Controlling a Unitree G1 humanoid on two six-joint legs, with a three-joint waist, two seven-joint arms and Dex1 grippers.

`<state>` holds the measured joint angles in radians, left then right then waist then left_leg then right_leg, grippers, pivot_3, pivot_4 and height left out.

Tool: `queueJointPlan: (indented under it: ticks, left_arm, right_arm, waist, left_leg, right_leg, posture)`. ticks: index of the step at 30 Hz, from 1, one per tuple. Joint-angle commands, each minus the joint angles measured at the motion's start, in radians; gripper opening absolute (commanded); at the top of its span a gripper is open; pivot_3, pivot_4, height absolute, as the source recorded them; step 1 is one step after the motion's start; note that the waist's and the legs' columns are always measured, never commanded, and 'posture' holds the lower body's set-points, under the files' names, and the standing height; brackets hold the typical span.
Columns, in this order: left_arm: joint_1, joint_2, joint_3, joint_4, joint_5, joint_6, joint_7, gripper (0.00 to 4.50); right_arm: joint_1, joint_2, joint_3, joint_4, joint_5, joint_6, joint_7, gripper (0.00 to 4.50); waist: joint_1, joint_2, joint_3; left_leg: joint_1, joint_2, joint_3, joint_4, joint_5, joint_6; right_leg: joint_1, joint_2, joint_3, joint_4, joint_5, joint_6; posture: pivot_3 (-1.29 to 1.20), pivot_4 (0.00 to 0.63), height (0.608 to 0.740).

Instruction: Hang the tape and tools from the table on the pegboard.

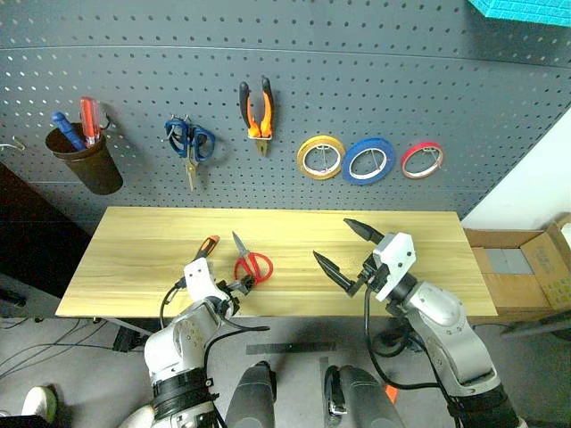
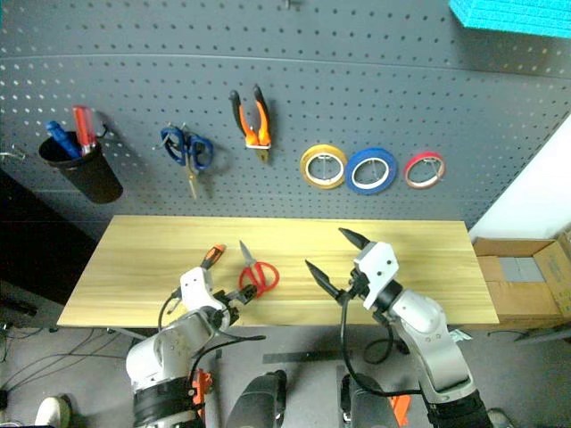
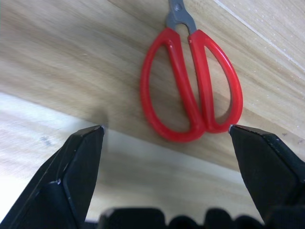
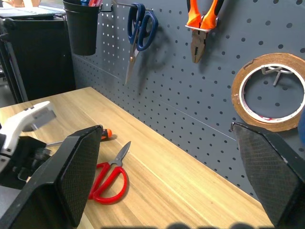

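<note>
You are at the pick-up step for the red scissors (image 1: 253,265): your left gripper (image 3: 167,130) hovers just short of the handle loops with both fingers spread wide and nothing between them. The next move, as I judge it, calls for you to ease forward and down until the fingers straddle the loops, then close; the handles lie flat on the table (image 1: 428,259), so a shallow approach risks pushing the scissors along the wood instead of catching them. The scissors lie about midway between the front and back edges, blades closed and pointing towards the pegboard (image 1: 357,71), with two smooth red plastic loops joined to short grey blades. The small orange-and-black tool (image 1: 206,246) lies just beside them, to their left. Already hanging on the board are the pliers (image 1: 257,109) and the blue tape (image 1: 368,160), which sits between a yellow roll (image 1: 320,157) and a red roll (image 1: 422,160). Your right gripper (image 1: 351,242) is held above the table, fingers wide apart and empty
</note>
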<state>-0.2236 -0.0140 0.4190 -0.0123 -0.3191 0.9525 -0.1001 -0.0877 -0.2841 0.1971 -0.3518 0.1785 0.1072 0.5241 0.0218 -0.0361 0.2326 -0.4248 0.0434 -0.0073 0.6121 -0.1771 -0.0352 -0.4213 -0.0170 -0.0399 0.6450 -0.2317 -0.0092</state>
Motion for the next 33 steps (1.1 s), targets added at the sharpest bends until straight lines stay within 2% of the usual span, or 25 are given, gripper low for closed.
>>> queueJointPlan:
  ticks: [1, 12, 33]
  left_arm:
    - [-0.037, 0.029, -0.009, 0.063, -0.03, -0.044, -0.032, 4.48]
    - [-0.124, 0.083, -0.076, 0.279, -0.042, -0.096, -0.12, 4.48]
    - [-0.167, 0.053, -0.198, 0.35, -0.085, -0.038, -0.186, 4.48]
  right_arm:
    - [0.007, -0.004, -0.011, -0.055, 0.007, 0.004, -0.005, 4.5]
    - [-0.011, -0.012, -0.025, -0.054, 0.004, 0.01, -0.012, 4.5]
    - [-0.017, -0.023, -0.038, -0.049, -0.003, 0.006, -0.021, 4.5]
  waist:
    - [0.0, 0.0, 0.0]
    - [-0.002, 0.0, 0.0]
    - [-0.008, 0.0, 0.0]
  left_leg:
    - [0.0, 0.0, 0.0, 0.0, 0.0, 0.0]
    - [0.0, 0.0, 0.0, 0.0, 0.0, 0.0]
    - [0.001, -0.001, 0.001, 0.0, 0.0, 0.0]
  right_leg:
    - [0.0, 0.0, 0.0, 0.0, 0.0, 0.0]
    - [0.0, 0.0, 0.0, 0.0, 0.0, 0.001]
    - [0.0, 0.0, 0.0, 0.0, 0.002, 0.003]
  posture:
    - [0.01, 0.24, 0.74]
    - [-0.02, 0.235, 0.74]
    - [-0.05, 0.224, 0.74]
